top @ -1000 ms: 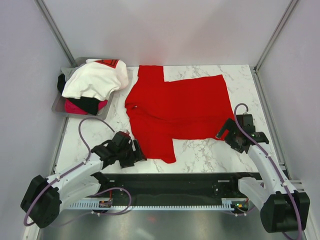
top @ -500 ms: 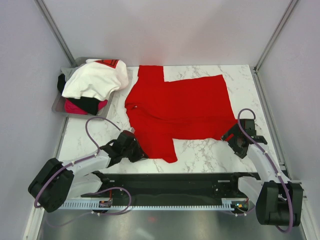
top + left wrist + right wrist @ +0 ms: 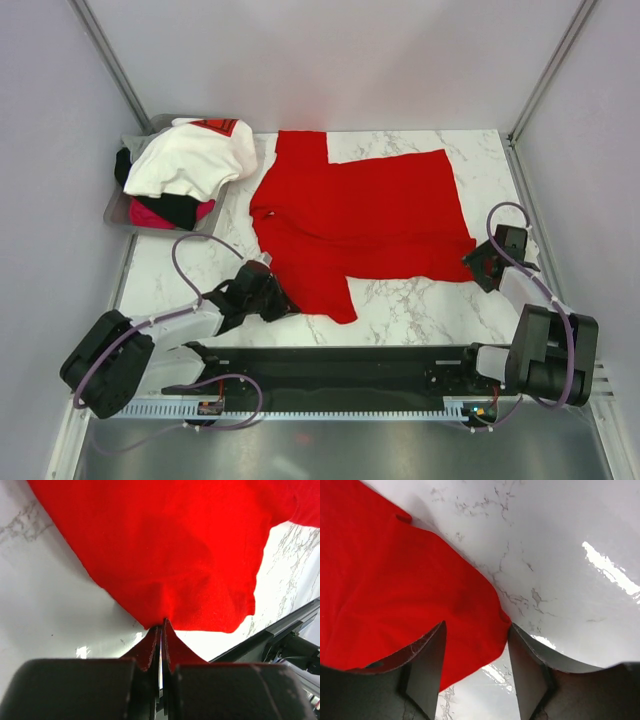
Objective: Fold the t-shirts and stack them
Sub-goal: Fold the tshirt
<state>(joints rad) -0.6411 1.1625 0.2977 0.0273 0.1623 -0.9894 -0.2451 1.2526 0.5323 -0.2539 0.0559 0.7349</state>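
left gripper (image 3: 161, 630): now clamps red t-shirt (image 3: 360, 215) hem near bench (image 3: 420, 310) front edge | right gripper (image 3: 476, 650): jaws narrowing astride right corner, unpinched | straightening pull likely next

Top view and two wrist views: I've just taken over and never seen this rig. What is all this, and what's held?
Left arm and right arm each end in a two-finger gripper. The top view looks down from behind them; the other two come from cameras on their wrists. A red t-shirt lies spread on the marble table; a white t-shirt sits heaped in the grey tray. The left gripper is shut, pinching the red t-shirt's near edge. The right gripper is open, its jaws either side of the hem corner, not yet clamped.
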